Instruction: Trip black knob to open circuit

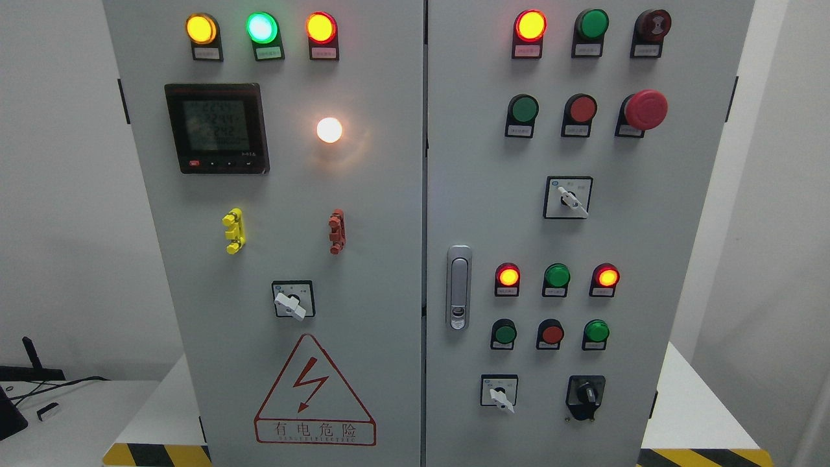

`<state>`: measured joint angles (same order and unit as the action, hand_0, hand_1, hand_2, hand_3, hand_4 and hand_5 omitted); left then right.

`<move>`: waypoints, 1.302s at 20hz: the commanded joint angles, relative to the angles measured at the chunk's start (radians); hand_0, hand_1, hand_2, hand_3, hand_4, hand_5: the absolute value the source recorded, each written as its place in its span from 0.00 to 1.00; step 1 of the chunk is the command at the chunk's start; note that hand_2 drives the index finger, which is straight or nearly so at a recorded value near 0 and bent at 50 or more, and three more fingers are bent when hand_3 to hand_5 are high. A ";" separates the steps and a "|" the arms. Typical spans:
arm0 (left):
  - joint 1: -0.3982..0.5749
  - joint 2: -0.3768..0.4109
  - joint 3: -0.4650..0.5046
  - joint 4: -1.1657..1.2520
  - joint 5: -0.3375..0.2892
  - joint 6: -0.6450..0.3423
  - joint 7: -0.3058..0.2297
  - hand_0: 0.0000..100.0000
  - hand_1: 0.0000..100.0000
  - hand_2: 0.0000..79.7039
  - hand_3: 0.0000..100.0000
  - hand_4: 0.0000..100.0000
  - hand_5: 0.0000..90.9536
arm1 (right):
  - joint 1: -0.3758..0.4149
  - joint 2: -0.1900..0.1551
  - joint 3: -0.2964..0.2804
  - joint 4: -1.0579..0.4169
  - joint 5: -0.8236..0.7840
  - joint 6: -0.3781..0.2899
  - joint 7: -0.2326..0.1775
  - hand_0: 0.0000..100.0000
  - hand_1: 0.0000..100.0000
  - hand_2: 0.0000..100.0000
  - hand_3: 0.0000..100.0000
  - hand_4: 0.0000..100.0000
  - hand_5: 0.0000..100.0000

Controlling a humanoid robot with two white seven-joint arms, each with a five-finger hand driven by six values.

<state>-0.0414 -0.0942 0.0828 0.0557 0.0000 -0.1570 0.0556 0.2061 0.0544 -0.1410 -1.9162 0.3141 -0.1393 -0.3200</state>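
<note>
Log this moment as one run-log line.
stage: pre-reach | hands: not in view | black knob: untouched, lower right door | cabinet: closed

Black knob [587,393] on a grey cabinet [389,259].

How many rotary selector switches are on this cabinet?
4: white-handled ones on the left door's lower middle, the right door's middle and its bottom; the black knob at bottom right.

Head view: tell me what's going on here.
Nothing is being handled yet. The head camera faces a grey two-door electrical cabinet with several lamps lit. The black rotary knob sits untouched at the right door's lower right, beside a white selector switch. Neither robot hand is in view.
</note>
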 commanded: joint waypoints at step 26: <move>0.000 0.001 0.000 0.000 -0.031 0.001 0.000 0.12 0.39 0.00 0.00 0.00 0.00 | -0.215 0.067 0.161 0.132 -0.015 0.233 -0.001 0.23 0.70 0.45 0.79 0.84 0.97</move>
<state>-0.0414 -0.0942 0.0829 0.0556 0.0000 -0.1570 0.0556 0.0111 0.1087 -0.0138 -1.8414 0.2996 0.0857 -0.3159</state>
